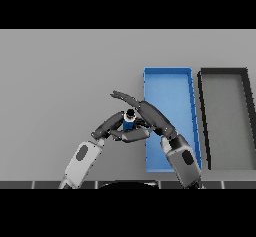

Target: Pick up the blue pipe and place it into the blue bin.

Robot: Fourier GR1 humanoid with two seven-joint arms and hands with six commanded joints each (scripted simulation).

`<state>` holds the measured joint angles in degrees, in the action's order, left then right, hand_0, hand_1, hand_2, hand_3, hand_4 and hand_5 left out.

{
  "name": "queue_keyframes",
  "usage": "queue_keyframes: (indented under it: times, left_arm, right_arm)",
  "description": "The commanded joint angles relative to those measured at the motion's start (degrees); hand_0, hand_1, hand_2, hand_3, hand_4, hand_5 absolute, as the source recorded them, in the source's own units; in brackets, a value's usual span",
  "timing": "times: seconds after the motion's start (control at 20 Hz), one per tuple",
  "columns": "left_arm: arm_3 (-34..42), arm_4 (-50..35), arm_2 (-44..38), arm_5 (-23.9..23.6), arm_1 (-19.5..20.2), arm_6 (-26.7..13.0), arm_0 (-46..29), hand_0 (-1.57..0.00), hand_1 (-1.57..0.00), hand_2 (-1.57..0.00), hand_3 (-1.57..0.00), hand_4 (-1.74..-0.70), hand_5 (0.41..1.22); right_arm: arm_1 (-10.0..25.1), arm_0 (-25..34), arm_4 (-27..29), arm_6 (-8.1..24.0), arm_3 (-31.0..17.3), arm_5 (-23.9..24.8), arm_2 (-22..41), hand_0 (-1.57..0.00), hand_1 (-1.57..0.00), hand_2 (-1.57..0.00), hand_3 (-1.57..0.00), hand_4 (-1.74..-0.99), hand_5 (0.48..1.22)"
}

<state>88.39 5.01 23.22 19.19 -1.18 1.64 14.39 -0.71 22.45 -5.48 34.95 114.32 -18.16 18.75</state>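
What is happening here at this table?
The robot has both hands around a small blue pipe, just left of the blue bin. The left hand curls at the pipe from the left; the right hand reaches over it with straight fingers. The pipe is not yet in the bin. A dark bin stands further right.
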Motion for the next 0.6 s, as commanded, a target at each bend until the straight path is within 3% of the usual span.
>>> queue_keyframes:
  times: [0.0, 0.15, 0.25, 0.3, 0.4, 0.55]
  left_arm:
    - [-0.48, -0.64, -0.7, 0.31, -0.37, -0.25, 0.59, -1.57, -1.57, -1.57, -1.57, -1.52, 1.221]
    - [0.05, 0.53, -0.31, 0.89, -0.03, -1.78, -0.21, -1.57, -1.57, -1.57, -1.57, -1.62, 1.221]
    - [0.5, 0.26, -0.57, 0.94, -0.5, -1.77, -1.17, -1.57, -1.57, -1.57, -1.51, -1.66, 1.221]
    - [0.29, -0.37, -1.02, 1.54, -1.23, -1.59, -1.08, -1.57, -1.57, -1.57, -1.52, -1.68, 1.221]
    - [0.12, -1.04, -1.6, 2.08, -2.4, -1.93, -0.96, -1.57, -1.57, -1.57, -1.5, -1.7, 1.221]
    - [-0.53, -0.97, -2.63, 3.54, -2.99, -1.51, -1.03, -1.57, -1.57, -1.57, -1.44, -1.72, 1.221]
  right_arm:
    - [-0.52, 0.86, -0.08, 0.0, -0.84, -0.17, 0.72, -0.32, -0.36, -0.38, -0.24, -1.278, 0.485]
    - [-1.04, 1.94, 0.52, -0.04, -1.89, -0.31, 0.44, -0.88, -0.88, -0.91, -0.76, -1.467, 0.518]
    - [-2.29, 2.37, 1.07, -0.06, -3.04, 0.17, 0.48, -1.13, -1.13, -1.15, -0.95, -1.551, 0.596]
    - [-3.0, 1.91, 1.18, -1.13, -2.94, 0.42, 1.08, -1.22, -1.22, -1.23, -1.02, -1.581, 0.65]
    - [-3.11, 2.83, 2.06, -2.53, -3.85, 1.2, 0.72, -1.34, -1.34, -1.35, -1.19, -1.628, 0.856]
    - [-2.28, 2.21, 1.3, -4.53, -3.89, 1.97, 2.32, -1.45, -1.45, -1.46, -1.36, -1.68, 1.034]
